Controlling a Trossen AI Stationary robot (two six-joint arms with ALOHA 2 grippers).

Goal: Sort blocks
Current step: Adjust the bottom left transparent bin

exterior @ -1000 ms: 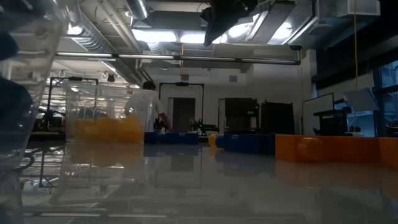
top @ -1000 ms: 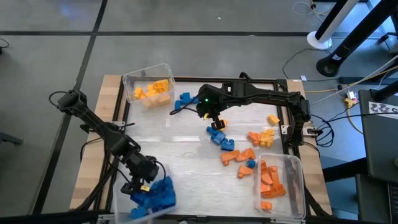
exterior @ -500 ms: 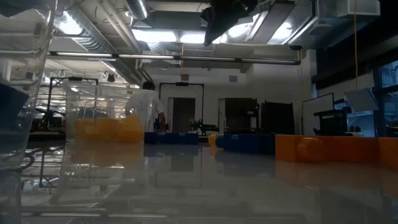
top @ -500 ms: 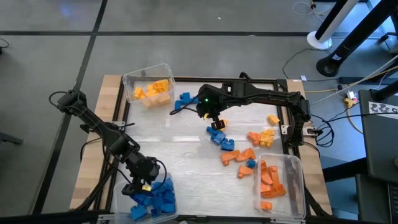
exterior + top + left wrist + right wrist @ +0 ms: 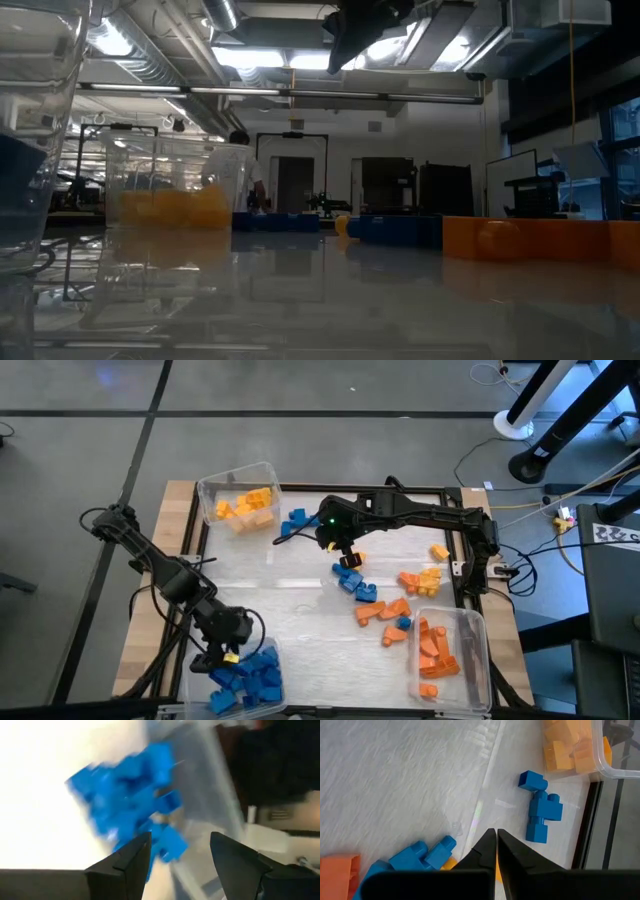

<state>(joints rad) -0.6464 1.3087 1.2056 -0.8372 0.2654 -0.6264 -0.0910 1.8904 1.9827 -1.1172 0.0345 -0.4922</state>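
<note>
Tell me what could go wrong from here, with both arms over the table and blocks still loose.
1. The left gripper stands open over the clear plastic bin of blue studded bricks, near its rim; lifting away could catch and tip it.
2. The right gripper, shut and empty, hovers by loose blue bricks; descending shut might scatter them toward the orange bricks.

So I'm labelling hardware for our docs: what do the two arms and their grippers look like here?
Both arms are dark, slim, jointed links with loose black cables looped alongside. The left gripper has two dark, wedge-shaped fingers. The right gripper has two flat black fingers tapering to points. A small green light glows on the right arm near its wrist.
</note>
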